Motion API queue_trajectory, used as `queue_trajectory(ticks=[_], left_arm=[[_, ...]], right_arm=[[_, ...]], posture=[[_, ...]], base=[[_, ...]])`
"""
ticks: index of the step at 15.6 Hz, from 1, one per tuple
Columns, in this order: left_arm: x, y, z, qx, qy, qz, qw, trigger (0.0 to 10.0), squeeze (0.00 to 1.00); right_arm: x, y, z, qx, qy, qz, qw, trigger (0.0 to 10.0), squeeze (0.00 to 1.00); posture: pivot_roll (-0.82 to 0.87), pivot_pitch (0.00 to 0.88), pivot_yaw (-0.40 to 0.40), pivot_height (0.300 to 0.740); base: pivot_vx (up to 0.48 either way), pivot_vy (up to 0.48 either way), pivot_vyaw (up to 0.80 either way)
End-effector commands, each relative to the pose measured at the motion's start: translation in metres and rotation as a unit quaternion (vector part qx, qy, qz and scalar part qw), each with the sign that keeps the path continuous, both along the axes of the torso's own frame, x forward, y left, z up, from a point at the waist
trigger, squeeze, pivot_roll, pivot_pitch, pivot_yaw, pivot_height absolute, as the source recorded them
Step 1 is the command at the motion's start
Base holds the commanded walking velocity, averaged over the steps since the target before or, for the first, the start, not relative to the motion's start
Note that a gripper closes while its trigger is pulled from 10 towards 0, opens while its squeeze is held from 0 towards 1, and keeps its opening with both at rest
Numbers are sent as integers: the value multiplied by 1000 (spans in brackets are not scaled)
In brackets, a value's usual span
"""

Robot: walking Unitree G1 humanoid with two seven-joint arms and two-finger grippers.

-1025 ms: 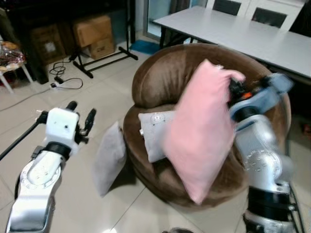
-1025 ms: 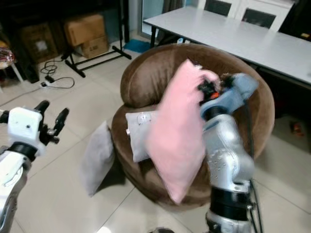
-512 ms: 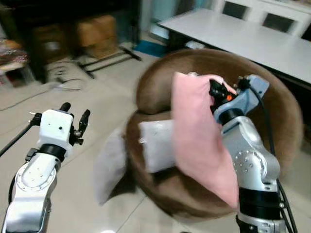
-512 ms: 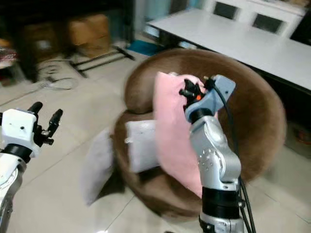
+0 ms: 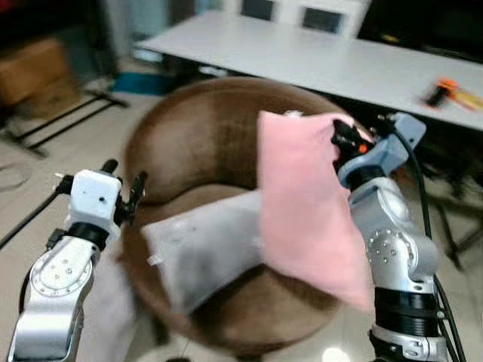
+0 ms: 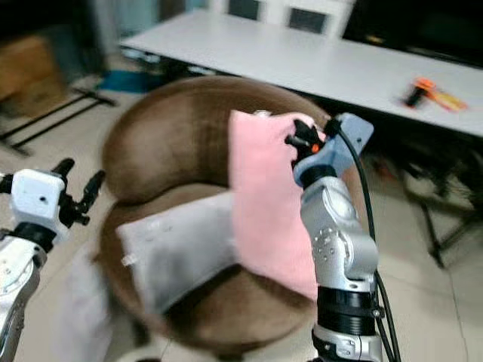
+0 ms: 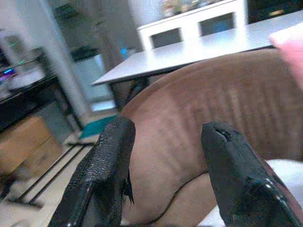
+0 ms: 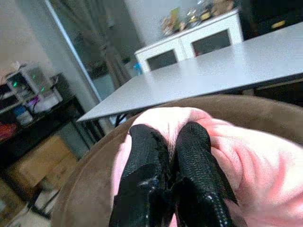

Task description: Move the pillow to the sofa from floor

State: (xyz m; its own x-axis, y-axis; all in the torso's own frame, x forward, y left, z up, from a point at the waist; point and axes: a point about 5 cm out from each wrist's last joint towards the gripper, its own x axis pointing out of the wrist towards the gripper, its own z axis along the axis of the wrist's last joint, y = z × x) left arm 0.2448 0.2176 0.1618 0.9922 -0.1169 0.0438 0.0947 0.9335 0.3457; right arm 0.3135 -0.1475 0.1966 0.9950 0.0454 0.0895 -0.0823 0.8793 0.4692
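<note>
While the pink pillow (image 5: 306, 211) hangs over the brown sofa (image 5: 204, 143), delivery nears its end
Right gripper (image 8: 165, 146) clamps its top edge; release remains. Left gripper (image 7: 165, 156) waits, fingers apart

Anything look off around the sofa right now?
A grey pillow lies on the floor against the sofa, bottom left. The pink pillow hangs from the right hand, not yet on the seat.
</note>
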Motion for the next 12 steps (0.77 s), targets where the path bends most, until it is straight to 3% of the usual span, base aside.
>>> queue_trajectory(ticks=[1,4,9,12], left_arm=[[0,-5,1,4,-3,-12,1000,10000,0],[0,-6,2,7,-7,-9,1000,10000,0],[-4,-3,3,13,-11,2,1000,10000,0],[-10,-3,-1,25,12,-24,999,10000,0]], right_arm=[[-1,-5,15,4,-39,0,999,10000,0],[1,9,24,-3,-58,59,997,10000,0],[14,23,39,4,-82,98,992,10000,0],[32,46,50,-4,-93,111,989,10000,0]], posture=[[56,0,-60,740],[62,0,-66,740],[79,0,-87,740],[85,0,-91,740]], base=[[341,0,0],[278,0,0],[0,0,0],[0,0,0]])
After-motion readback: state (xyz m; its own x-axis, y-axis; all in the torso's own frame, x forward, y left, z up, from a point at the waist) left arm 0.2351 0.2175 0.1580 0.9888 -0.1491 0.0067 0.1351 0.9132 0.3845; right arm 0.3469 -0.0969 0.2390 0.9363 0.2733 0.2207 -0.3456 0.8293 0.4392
